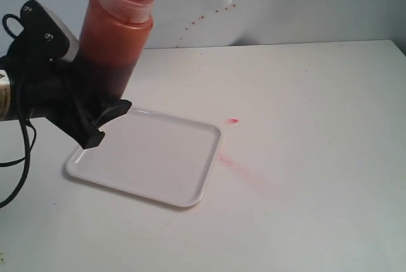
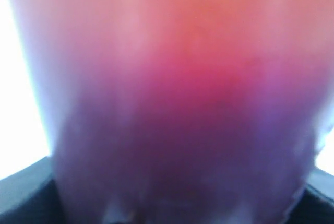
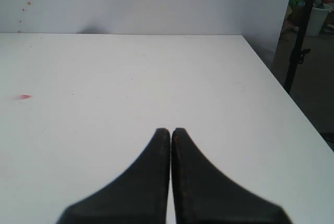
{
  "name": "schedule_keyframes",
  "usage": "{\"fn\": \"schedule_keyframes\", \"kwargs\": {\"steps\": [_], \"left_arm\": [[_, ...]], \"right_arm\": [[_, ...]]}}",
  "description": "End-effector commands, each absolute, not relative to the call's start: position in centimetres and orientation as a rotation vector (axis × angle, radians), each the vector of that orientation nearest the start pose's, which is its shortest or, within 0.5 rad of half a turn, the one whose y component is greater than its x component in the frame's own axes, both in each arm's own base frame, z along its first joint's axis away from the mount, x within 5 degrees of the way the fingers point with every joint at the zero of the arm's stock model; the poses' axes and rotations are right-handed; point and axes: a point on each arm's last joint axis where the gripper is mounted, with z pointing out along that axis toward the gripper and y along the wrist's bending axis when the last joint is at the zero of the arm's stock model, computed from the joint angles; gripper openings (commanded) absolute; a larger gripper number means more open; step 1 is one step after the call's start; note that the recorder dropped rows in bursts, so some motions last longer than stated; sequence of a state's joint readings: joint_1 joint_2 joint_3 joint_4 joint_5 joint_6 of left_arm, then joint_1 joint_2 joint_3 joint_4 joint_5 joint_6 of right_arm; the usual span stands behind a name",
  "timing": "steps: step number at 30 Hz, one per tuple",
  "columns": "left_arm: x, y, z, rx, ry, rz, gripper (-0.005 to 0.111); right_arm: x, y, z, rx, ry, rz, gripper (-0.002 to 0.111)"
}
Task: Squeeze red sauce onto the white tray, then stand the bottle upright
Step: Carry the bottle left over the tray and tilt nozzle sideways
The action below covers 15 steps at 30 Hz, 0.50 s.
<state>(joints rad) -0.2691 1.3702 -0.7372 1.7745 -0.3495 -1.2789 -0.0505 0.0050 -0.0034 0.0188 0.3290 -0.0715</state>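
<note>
Exterior: left gripper (image 1: 101, 106) is clamped on the lower body of the bottle (image 1: 117, 31), held clear of the table (image 1: 317, 94) over the far-left corner of the tray (image 1: 158, 158). Nozzle points up, with a slight lean. The tray is glossy white with rounded corners and a low rim, and I can't see any sauce on it. My read: pour not started. Next, tip the nozzle down over the tray's middle, not the rim, and squeeze gently, since soft plastic walls spurt easily. Red sauce (image 1: 108, 63) shows through the translucent wall, darker lower down. A pinkish smear (image 1: 240, 165) and a speck (image 1: 233, 121) sit on the table just right of the tray, with spatter dots (image 1: 216, 11) on the back wall.

Left wrist: the bottle (image 2: 177, 104) fills the frame as an orange-to-magenta blur, with dark finger edges at both lower corners.

Right wrist: right gripper (image 3: 170, 132) has matte black fingers pressed together, holding nothing, over bare table well away from the tray.
</note>
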Motion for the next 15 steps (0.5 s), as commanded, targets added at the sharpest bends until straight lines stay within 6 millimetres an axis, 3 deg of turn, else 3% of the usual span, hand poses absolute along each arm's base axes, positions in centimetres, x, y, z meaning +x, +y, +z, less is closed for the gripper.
{"fn": "schedule_keyframes", "kwargs": {"steps": [1, 8, 15], "left_arm": [[25.3, -9.4, 25.4, 0.929, 1.906, -0.217, 0.0], [24.9, -8.8, 25.9, 0.917, 1.886, -0.138, 0.0], [25.1, -6.9, 24.8, 0.909, 1.915, 0.144, 0.0]], "right_arm": [[5.4, -0.2, 18.4, -0.016, 1.804, -0.077, 0.001], [5.4, -0.2, 18.4, -0.016, 1.804, -0.077, 0.001], [5.4, -0.2, 18.4, -0.019, 1.804, -0.081, 0.001]]}}
